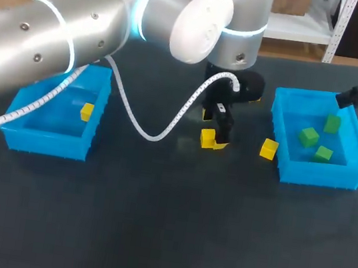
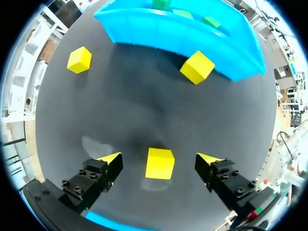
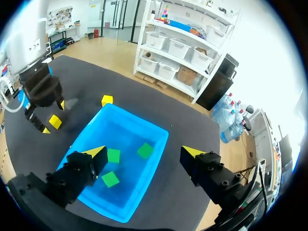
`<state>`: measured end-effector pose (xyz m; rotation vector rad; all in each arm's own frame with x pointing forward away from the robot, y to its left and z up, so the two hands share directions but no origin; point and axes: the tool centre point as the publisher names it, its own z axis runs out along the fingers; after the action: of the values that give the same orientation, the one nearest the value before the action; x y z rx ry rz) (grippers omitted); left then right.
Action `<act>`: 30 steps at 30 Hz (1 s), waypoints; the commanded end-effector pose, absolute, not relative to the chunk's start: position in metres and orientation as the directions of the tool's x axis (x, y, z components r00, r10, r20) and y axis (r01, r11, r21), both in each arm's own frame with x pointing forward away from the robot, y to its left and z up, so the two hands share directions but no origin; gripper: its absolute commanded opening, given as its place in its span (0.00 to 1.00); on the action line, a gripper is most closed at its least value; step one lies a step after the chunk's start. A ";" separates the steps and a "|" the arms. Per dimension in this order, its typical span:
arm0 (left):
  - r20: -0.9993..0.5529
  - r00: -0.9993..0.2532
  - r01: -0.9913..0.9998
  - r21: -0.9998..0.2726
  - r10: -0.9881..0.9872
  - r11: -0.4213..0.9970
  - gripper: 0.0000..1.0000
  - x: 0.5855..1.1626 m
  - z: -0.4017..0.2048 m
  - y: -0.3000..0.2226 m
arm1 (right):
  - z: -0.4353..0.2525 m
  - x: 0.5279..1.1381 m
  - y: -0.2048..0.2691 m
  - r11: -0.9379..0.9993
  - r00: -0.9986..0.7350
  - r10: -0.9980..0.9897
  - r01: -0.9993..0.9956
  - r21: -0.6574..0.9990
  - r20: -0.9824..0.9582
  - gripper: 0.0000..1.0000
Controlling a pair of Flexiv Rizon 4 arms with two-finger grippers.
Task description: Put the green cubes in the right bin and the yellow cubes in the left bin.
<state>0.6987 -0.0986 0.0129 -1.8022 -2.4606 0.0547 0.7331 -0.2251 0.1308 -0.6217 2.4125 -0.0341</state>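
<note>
Green cubes (image 1: pixel 309 136), three of them, lie inside the right bin (image 1: pixel 314 176), and no green shows on the table (image 1: pixel 150 237), so that half of the job looks finished. The yellow half is mostly left to do. One yellow cube (image 1: pixel 86 111) sits in the left bin (image 1: pixel 46 142), while three more are out on the table. Of these, the middle cube (image 2: pixel 160 163) lies between the fingers of the left gripper (image 2: pixel 160 159), which is down at the table with its jaws wide apart. The left wrist view shows a clear gap on either side of the cube, so the gripper has hold of nothing. A second loose cube (image 1: pixel 269 149) rests just beside the right bin's outer wall, and a third loose cube (image 2: pixel 79 59) lies farther off, apart from the bin. The right gripper (image 3: pixel 144 151) hangs above the right bin, fingers spread wide and empty. The step in hand appears to be closing on the middle cube to carry it to the left bin, with two more yellow cubes to follow.
</note>
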 end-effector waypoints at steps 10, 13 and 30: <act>0.070 -0.338 0.939 -0.040 0.939 0.341 1.00 0.688 -0.006 -0.078 | 0.129 0.731 -0.225 0.890 -0.680 -0.439 -0.420 -0.180 -0.587 1.00; 0.069 -0.342 0.938 -0.043 0.937 0.345 1.00 0.687 -0.008 -0.081 | 0.129 0.731 -0.225 0.890 -0.680 -0.439 -0.420 -0.180 -0.587 1.00; 0.061 -0.406 0.912 -0.038 0.912 0.409 0.00 0.691 -0.013 -0.092 | 0.129 0.731 -0.225 0.890 -0.680 -0.439 -0.420 -0.180 -0.587 1.00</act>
<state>0.6894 -0.0910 -0.0116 -1.6738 -2.5823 -0.0030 0.7331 -0.2251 0.1308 -0.6217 2.4125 -0.0341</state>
